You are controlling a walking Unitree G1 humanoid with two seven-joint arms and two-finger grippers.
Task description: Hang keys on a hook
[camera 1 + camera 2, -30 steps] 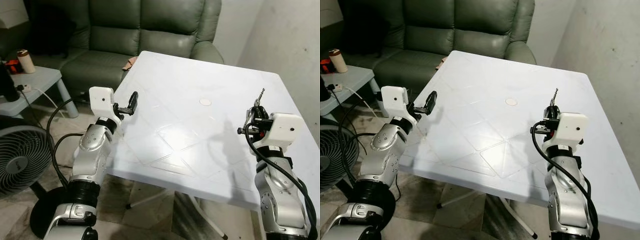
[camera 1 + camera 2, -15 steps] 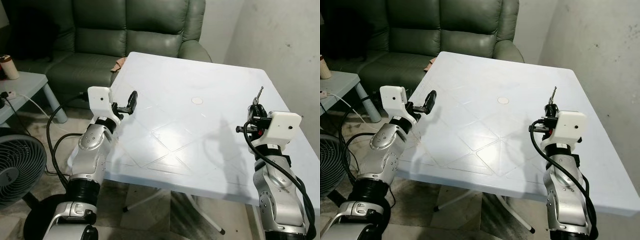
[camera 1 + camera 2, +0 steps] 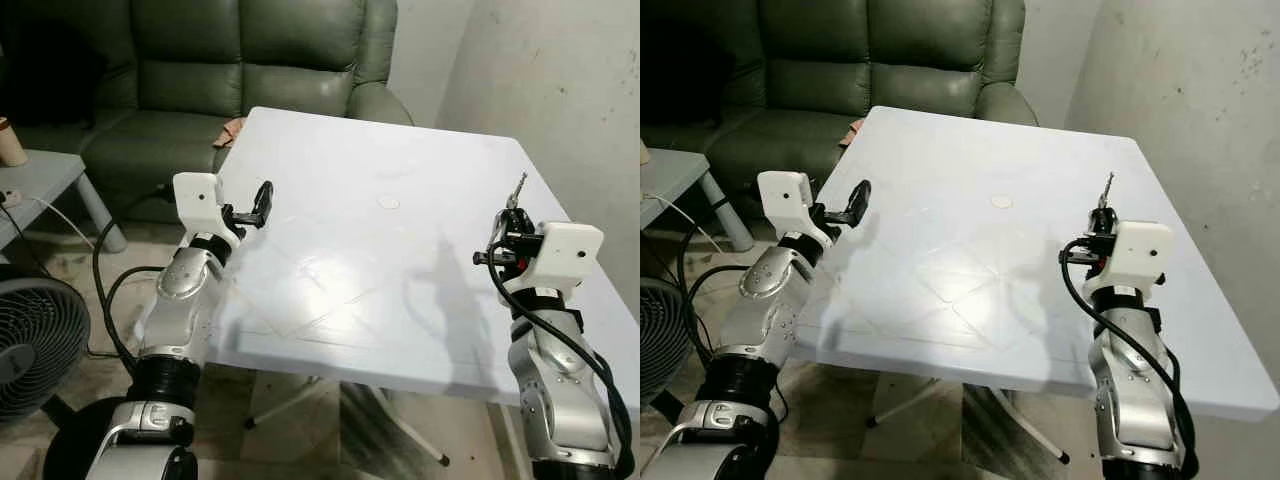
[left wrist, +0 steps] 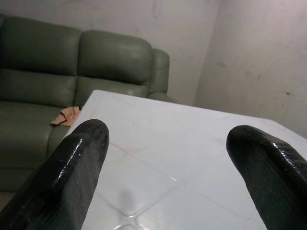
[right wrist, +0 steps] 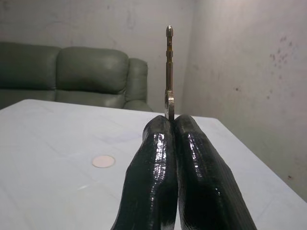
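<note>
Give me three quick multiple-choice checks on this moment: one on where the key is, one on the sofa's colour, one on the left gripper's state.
1. Where is the key?
A. lying on the white table
B. pinched in the right gripper, pointing upward
C. on the sofa seat

2. What colour is the sofa behind the white table?
A. green
B. red
C. beige

3. How is the left gripper set?
A. shut on the key
B. shut on nothing
C. open, holding nothing

Answers:
1 B: the right gripper has both black fingers pressed on the key's head.
2 A: its cushions are dull green.
3 C: the table surface shows in the wide gap between its fingers.
</note>
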